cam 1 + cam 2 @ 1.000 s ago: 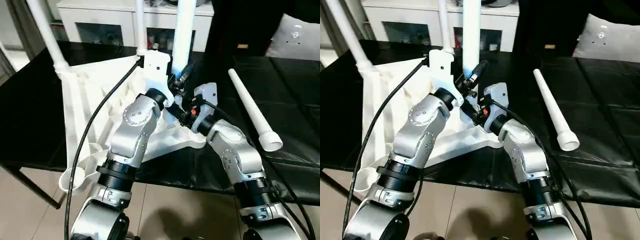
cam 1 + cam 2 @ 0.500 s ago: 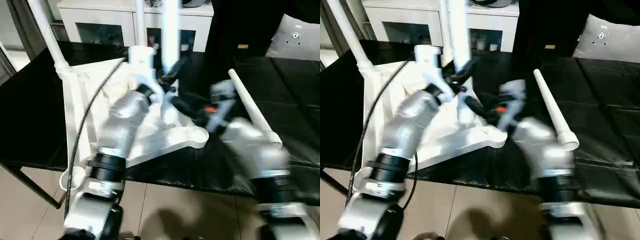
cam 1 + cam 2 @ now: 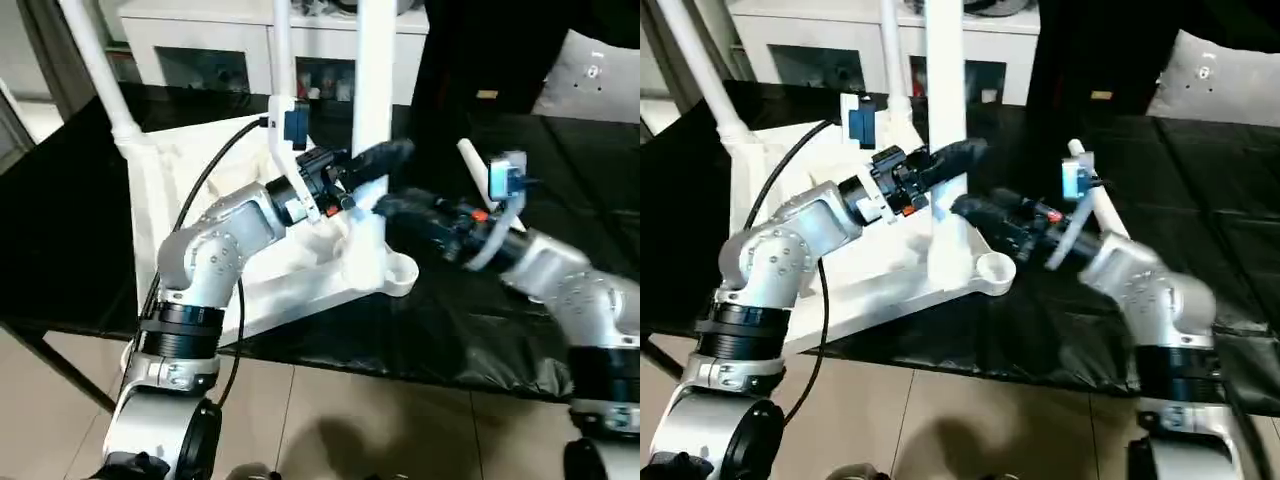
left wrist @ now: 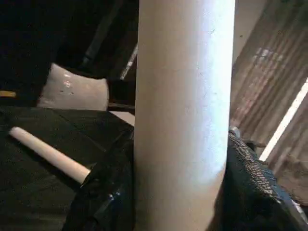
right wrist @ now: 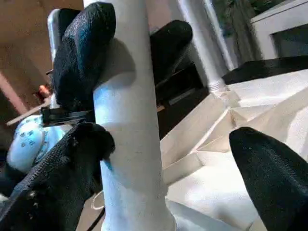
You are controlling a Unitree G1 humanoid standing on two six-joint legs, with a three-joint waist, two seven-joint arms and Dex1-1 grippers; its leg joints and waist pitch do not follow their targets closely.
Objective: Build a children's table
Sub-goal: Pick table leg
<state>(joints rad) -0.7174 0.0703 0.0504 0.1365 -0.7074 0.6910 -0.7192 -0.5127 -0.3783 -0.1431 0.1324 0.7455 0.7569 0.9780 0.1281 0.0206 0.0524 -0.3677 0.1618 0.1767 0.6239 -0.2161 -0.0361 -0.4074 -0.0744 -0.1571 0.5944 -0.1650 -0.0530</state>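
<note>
Nearing the end: left gripper (image 3: 385, 153) clamping a third upright leg (image 3: 372, 80) on the upturned top (image 3: 165, 190), right gripper (image 3: 400, 207) spread wide alongside, last leg (image 3: 1092, 205) lying on the worktable (image 3: 560, 150).

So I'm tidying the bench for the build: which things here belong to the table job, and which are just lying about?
Part of the job:
- white table top, lying underside up
- leg upright beside its near corner socket, gripped by the left hand
- two more standing legs
- loose leg on the black worktable

Lying about:
- white cabinet behind
- white cushion
</note>
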